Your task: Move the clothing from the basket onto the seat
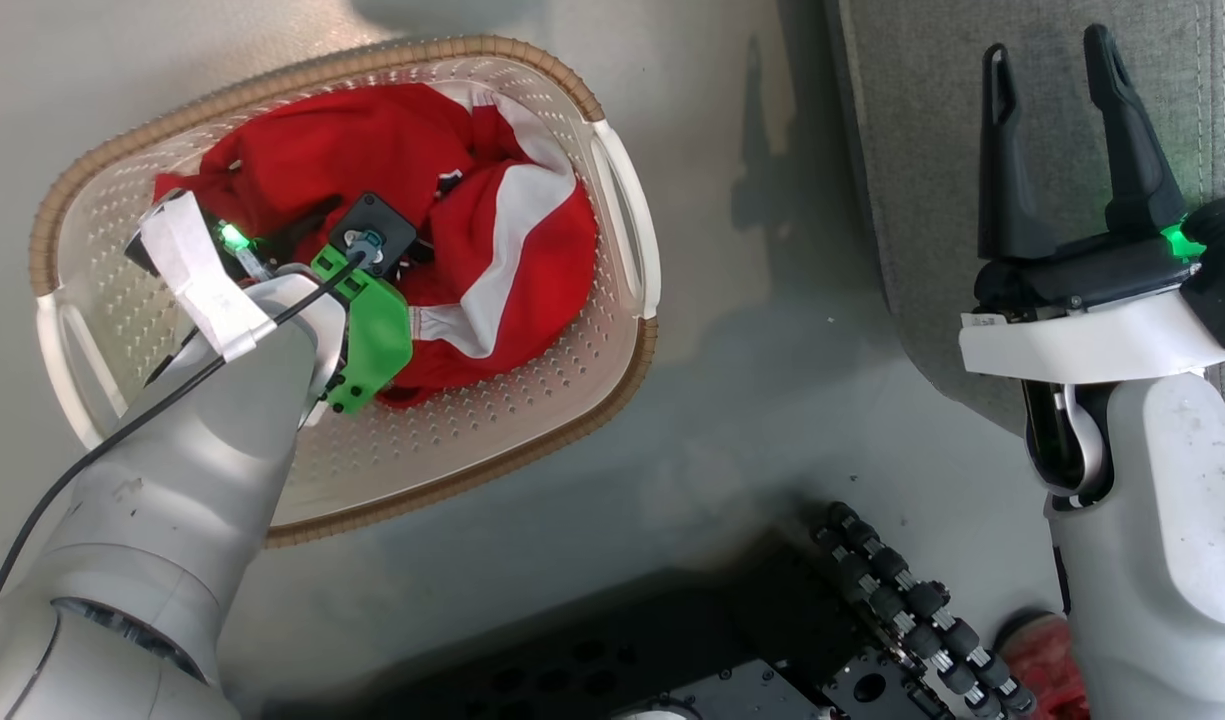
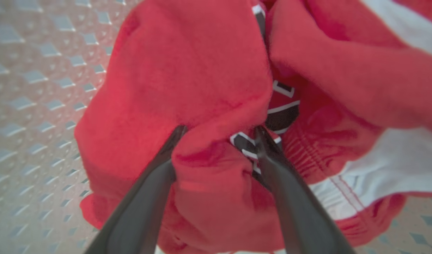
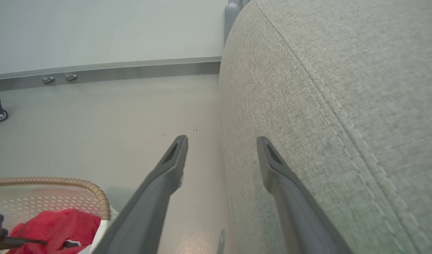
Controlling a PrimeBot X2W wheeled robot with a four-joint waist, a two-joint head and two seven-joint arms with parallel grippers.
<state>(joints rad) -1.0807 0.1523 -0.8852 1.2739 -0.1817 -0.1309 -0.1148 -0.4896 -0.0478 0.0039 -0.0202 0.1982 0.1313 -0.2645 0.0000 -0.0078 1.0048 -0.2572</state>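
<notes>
- Left gripper (image 2: 218,132) — fingers spread, pressed into soft red white-panelled clothing (image 2: 187,70) in oval cream perforated basket (image 1: 492,440), upper left.
- Right gripper (image 1: 1045,42), upper right — fingers apart, empty, beside grey woven-fabric seat (image 1: 922,150).

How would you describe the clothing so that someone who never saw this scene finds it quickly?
Left of the large grey seat, an oval white basket with a brown rim stands on the floor. The clothing is the crumpled heap inside it, under the left gripper. Unlike the perforated plastic around it, it is soft red fabric with white panels.
</notes>
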